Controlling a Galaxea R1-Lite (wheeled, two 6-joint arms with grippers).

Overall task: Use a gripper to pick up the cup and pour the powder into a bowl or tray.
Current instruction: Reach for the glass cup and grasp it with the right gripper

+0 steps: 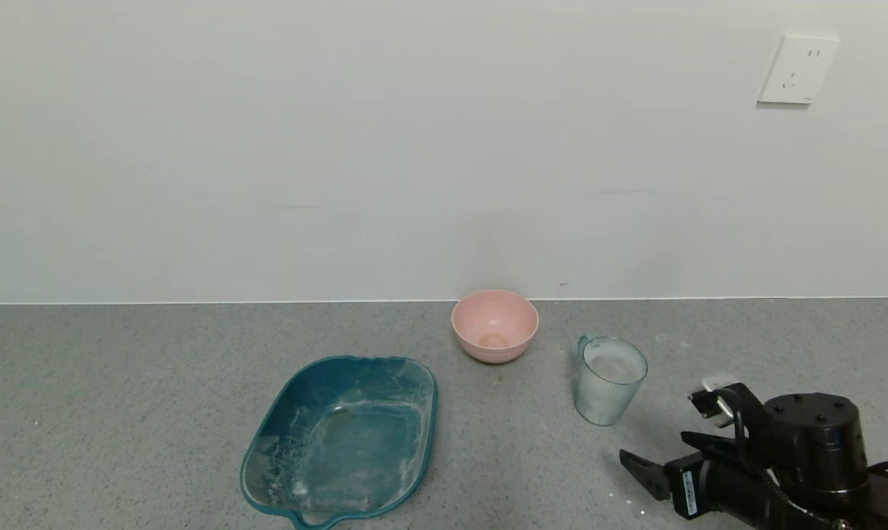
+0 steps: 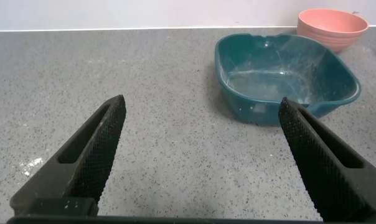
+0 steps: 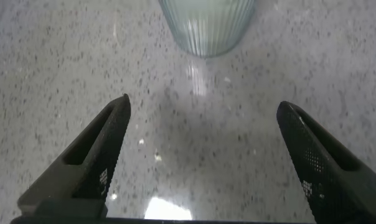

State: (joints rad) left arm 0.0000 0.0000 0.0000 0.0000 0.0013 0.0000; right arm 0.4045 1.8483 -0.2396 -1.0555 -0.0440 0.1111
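The clear ribbed cup (image 1: 609, 379) stands upright on the grey counter, to the right of the pink bowl (image 1: 494, 325), with whitish powder (image 1: 611, 366) inside. The bowl shows a small beige patch at its bottom. My right gripper (image 1: 654, 445) is open and empty, low over the counter just in front and to the right of the cup, apart from it. In the right wrist view the cup's base (image 3: 206, 25) lies beyond the open gripper (image 3: 203, 102). My left gripper (image 2: 201, 102) is open and empty over bare counter and is out of the head view.
A teal rectangular tray (image 1: 256, 460) with powder smears sits at the front left of the bowl; it also shows in the left wrist view (image 2: 269, 106) with the bowl (image 2: 332, 25) behind it. A wall with a socket (image 1: 797, 70) runs behind the counter.
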